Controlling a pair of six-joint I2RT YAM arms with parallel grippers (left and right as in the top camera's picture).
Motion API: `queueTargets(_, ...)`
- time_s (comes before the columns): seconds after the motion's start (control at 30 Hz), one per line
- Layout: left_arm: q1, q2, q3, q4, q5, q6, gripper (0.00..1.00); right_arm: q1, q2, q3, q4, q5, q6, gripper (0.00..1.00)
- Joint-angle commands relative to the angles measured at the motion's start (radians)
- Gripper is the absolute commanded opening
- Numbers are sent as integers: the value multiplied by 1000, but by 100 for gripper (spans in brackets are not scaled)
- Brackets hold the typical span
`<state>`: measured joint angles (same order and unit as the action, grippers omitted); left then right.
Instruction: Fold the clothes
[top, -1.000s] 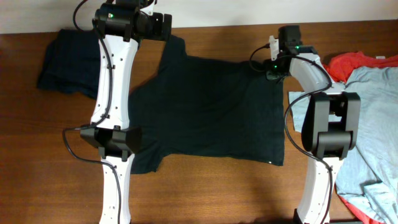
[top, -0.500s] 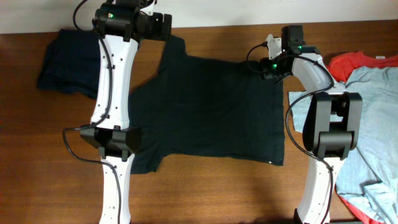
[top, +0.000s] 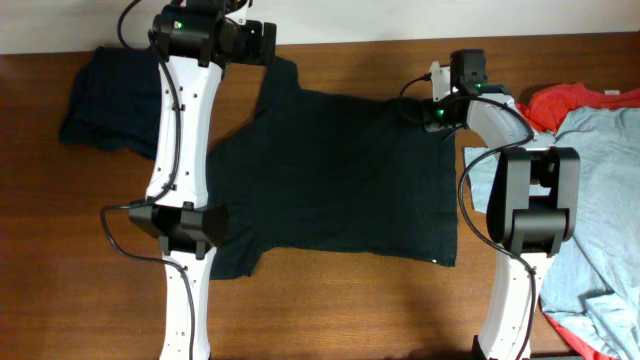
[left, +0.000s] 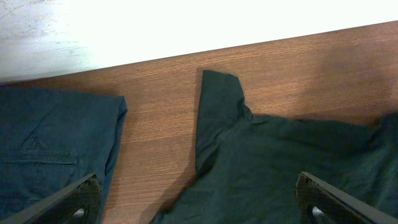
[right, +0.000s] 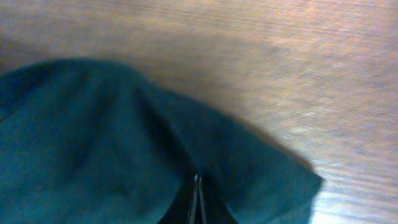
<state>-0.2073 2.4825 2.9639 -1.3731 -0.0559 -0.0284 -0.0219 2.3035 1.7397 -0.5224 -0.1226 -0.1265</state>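
Cloth at the far corner of the black T-shirt (top: 340, 180) is sitting pinched between our closed right jaws, our left jaws are hanging wide with its sleeve (left: 219, 102) just ahead between them, and we are judging both should grip before lifting evenly off the desk (top: 330, 310).

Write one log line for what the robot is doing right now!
stage: black T-shirt spread out, unfolded | left end effector: open, above shirt near sleeve | right end effector: shut on hem corner
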Motion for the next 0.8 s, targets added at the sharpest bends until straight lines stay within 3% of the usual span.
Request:
queueTargets(0.0,-2,4,1,1,8,-13,99,2,-6,-8,31,96,6,4)
queueTargets(0.3,-2,4,1,1,8,-13,99,1,-6,-8,188,169,-17,11)
queueTargets(0.4,-2,4,1,1,8,-13,99,0,-6,-8,263,170,-60,28)
queueTargets(0.43,-2,4,1,1,8,-13,99,0,-6,-8,288,169,-60,43)
queueTargets(0.6,-2,4,1,1,8,-13,99,5,-45,12,300,169,-58,47)
queueTargets(0.77,-2,5,1,1,8,-13,99,17,-172,12,148,163,-22,71)
